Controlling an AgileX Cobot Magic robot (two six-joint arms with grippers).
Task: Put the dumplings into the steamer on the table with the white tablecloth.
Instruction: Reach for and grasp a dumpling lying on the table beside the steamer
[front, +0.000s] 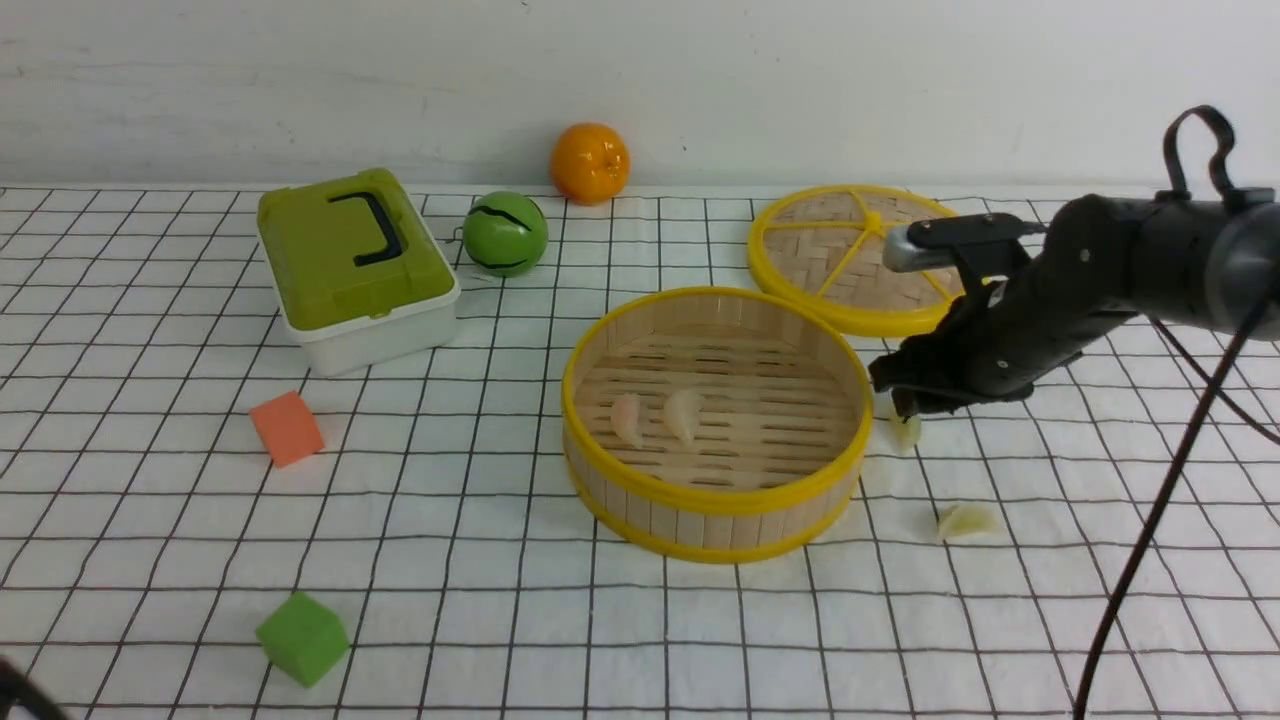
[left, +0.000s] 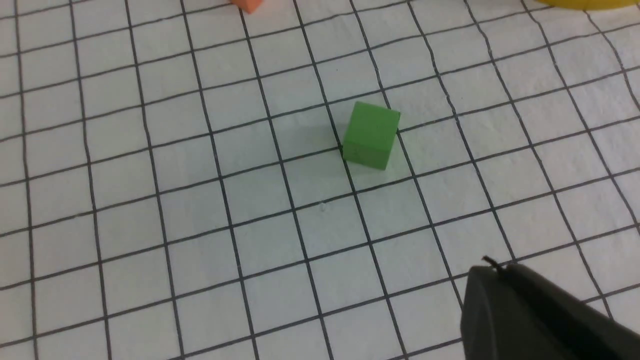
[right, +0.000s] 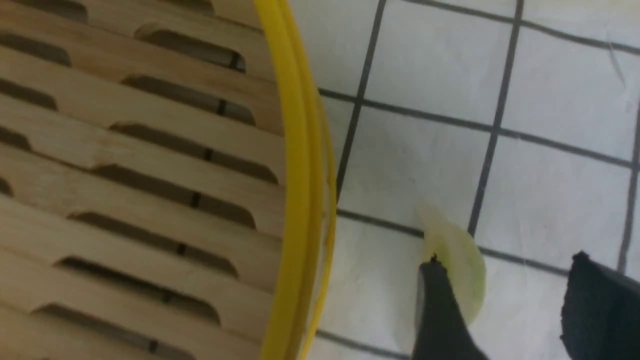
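The steamer (front: 600, 345) stands mid-table on the white tablecloth (front: 480, 520). Two dumplings lie on its slatted floor, one pinkish (front: 627, 418) and one whitish (front: 684, 413). A pale green dumpling (front: 905, 431) lies on the cloth just right of the steamer, and another whitish one (front: 966, 521) lies nearer me. My right gripper (front: 905, 405) is low over the green dumpling and open. In the right wrist view the green dumpling (right: 462, 255) rests against one finger (right: 440, 310), inside the gap of the gripper (right: 505, 280), beside the steamer's rim (right: 295, 175). My left gripper (left: 500, 272) is shut and empty.
The woven lid (front: 850, 255) lies behind the right arm. A green-lidded box (front: 355, 265), a green ball (front: 505, 233) and an orange (front: 590, 162) stand at the back. An orange cube (front: 287, 428) and a green cube (front: 302, 637) sit at the left; the green cube (left: 371, 135) shows below the left wrist.
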